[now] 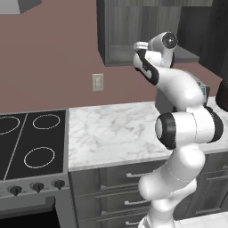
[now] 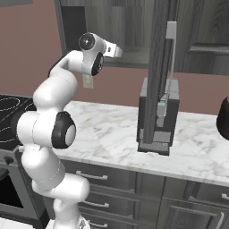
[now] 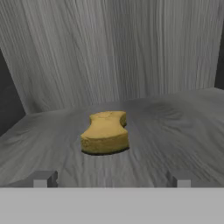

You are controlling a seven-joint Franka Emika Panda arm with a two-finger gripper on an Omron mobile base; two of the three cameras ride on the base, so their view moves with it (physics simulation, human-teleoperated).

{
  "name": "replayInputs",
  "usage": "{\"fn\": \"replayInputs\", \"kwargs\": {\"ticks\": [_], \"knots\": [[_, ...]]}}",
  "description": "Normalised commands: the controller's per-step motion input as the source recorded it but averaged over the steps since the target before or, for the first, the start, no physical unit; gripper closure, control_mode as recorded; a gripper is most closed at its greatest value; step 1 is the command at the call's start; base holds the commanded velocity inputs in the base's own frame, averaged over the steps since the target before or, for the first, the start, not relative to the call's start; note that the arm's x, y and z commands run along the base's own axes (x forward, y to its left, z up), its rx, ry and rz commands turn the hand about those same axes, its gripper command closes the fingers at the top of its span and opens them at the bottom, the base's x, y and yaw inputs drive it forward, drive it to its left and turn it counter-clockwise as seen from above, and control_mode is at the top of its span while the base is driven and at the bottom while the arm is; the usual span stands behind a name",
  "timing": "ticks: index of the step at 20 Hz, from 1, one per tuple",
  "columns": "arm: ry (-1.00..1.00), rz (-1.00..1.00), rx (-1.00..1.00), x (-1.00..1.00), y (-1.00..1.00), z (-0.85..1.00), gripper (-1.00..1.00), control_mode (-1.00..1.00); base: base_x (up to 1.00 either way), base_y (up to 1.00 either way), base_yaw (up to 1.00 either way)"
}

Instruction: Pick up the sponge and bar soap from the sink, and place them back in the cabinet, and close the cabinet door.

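The mustard-yellow sponge lies on the grey shelf of the cabinet, free of any grip. My gripper is open just in front of it, one fingertip on each side and clear of the sponge. In the base views my hand reaches up into the open cabinet. The cabinet door stands swung out, edge-on, its silver bar handle facing the room. The sink and the bar soap are out of view.
Below the cabinet runs a marble counter over grey drawers. A black cooktop sits to its left. A dark boxy appliance stands on the counter behind the open door, and a dark round object at the far right.
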Motion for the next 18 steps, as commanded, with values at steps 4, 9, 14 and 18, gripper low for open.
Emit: {"fn": "replayInputs", "kwargs": {"ticks": [4, 9, 14, 18], "knots": [[0.00, 0.04, 0.00, -0.84, 0.00, 0.00, -1.00, -1.00, 0.00, 0.00, 0.00], [0.09, 0.03, 0.00, -0.79, 0.00, 0.00, -1.00, -1.00, 0.00, 0.00, 0.00], [0.26, 0.02, 0.00, -0.84, 0.06, -0.01, -1.00, -1.00, 0.00, 0.00, 0.00], [0.26, 0.02, -0.03, -0.86, 0.17, -0.03, -1.00, -1.00, 0.00, 0.00, 0.00]]}}
